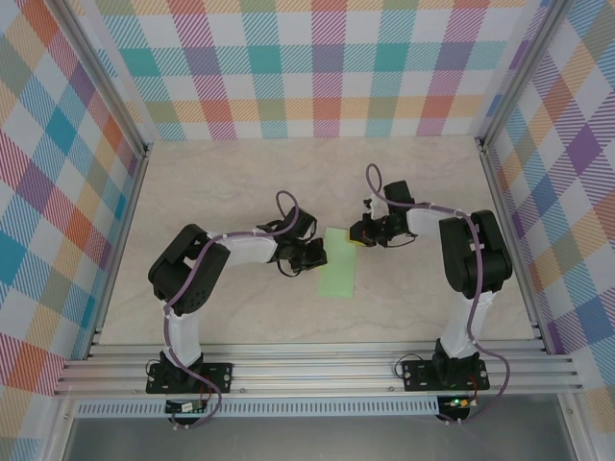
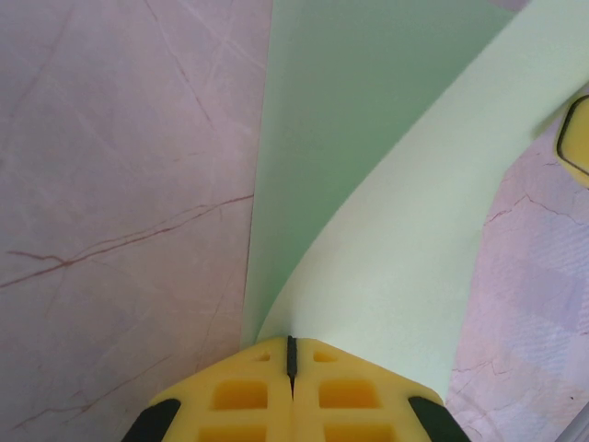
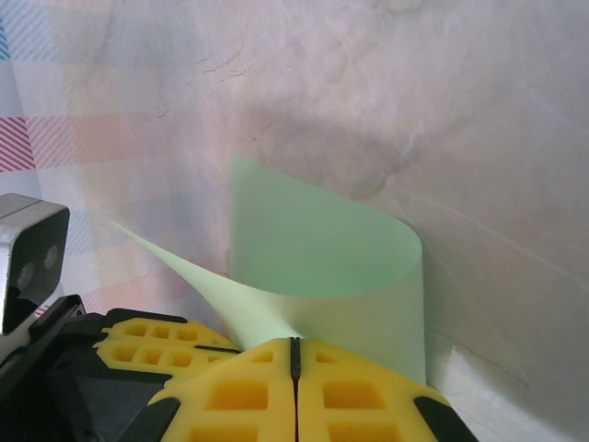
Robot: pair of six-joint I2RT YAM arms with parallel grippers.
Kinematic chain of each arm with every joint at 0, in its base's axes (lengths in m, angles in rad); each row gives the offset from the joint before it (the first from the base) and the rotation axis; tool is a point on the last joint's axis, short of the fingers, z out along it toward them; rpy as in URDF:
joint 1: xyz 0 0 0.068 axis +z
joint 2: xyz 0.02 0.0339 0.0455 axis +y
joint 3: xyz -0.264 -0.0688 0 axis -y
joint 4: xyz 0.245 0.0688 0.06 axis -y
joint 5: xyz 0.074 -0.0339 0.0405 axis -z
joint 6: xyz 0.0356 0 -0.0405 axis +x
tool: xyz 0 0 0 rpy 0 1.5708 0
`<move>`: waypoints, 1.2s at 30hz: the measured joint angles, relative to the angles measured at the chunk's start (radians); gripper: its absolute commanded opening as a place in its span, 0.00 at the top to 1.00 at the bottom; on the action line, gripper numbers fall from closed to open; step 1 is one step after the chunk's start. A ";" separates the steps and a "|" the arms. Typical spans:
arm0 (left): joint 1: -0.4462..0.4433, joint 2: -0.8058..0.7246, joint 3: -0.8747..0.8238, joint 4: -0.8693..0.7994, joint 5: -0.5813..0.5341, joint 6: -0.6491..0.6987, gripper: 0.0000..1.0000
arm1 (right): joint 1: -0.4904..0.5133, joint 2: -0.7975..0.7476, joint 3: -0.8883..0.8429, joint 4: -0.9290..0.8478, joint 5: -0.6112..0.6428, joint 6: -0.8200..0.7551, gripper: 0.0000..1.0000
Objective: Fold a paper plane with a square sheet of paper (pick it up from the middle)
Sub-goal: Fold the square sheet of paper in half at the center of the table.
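Clamping the left edge of the square sheet of paper (image 1: 338, 274), the left gripper (image 1: 312, 254) had its yellow fingers (image 2: 248, 391) pressed together with the pale-green paper nipped between them. From that pinch, the left wrist view showed an upper layer sweeping away in a curve above a lower layer that lay flat on the marbled table (image 1: 231, 182). The sheet sat between the two arms and looked like a narrow rectangle from above, so it seemed doubled over on itself but not pressed flat. At the sheet's far right corner the right gripper (image 1: 363, 233) was likewise closed tight on the paper, and its wrist view showed the sheet bowing round in an open loop beyond the fingertips. I judged this to be the first fold, the halving that makes the centre crease, with the bend formed and no sharp crease yet. The next move would call for matching the free edges squarely, lowering the loop and pressing along the bend, without either pinch slipping or skewing the layers.
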 measured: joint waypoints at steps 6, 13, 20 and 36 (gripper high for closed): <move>0.000 0.000 0.000 0.000 0.000 0.000 1.00 | -0.002 0.045 0.000 -0.002 0.008 0.000 0.95; 0.000 0.000 0.000 0.000 0.002 0.004 1.00 | -0.004 0.068 0.022 -0.039 0.019 -0.001 0.94; 0.000 0.000 0.000 0.000 0.002 0.009 1.00 | -0.004 0.068 0.087 -0.116 0.043 -0.008 0.94; 0.000 0.000 0.000 0.000 0.002 0.016 1.00 | -0.006 0.138 0.158 -0.144 0.046 -0.022 0.95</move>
